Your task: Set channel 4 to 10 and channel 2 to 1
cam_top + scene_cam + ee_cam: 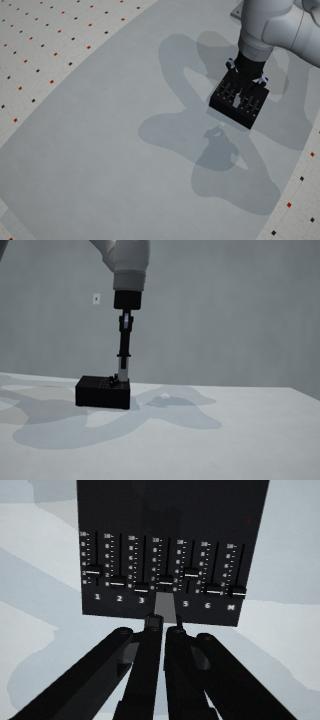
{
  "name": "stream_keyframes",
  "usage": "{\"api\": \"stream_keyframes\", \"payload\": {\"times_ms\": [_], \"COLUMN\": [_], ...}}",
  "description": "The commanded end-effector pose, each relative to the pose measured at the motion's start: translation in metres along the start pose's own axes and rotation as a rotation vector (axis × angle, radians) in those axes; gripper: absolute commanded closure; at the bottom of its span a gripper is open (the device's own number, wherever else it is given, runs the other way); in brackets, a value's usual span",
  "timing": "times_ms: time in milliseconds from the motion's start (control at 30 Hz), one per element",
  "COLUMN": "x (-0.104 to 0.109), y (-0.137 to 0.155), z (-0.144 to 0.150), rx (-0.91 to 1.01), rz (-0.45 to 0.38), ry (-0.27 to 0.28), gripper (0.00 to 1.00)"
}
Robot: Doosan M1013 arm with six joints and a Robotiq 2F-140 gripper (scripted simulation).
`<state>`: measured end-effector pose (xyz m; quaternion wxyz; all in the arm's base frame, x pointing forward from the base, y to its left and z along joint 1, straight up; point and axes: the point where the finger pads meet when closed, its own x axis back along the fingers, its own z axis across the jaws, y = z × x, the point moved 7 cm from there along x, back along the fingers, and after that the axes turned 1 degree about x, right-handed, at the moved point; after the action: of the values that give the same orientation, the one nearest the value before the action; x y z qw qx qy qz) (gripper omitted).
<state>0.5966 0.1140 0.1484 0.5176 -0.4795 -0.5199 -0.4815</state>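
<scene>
On the desk (239, 104) near the table's (103, 155) far right edge, the claw, clenched on a pale grey block, sits just below fader 4 (165, 581), ready to push it up to 10; fader 2 (117, 582) waits.

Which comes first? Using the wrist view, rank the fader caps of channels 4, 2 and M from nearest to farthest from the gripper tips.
1. Channel 4 cap: straight ahead of the shut gripper, just above its tips.
2. Channel 2 cap: off to the left on the desk.
3. M cap: far right end of the row.
</scene>
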Motion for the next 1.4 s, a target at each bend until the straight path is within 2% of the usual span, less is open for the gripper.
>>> {"api": "stream_keyframes", "payload": {"times_ms": [0,1367], "x": [0.0,0.0], "y": [0.0,-0.01], "z": [0.0,0.0], "rx": [0.0,0.0], "rz": [0.0,0.0], "ry": [0.0,0.0], "gripper": [0.9,0.9]}}
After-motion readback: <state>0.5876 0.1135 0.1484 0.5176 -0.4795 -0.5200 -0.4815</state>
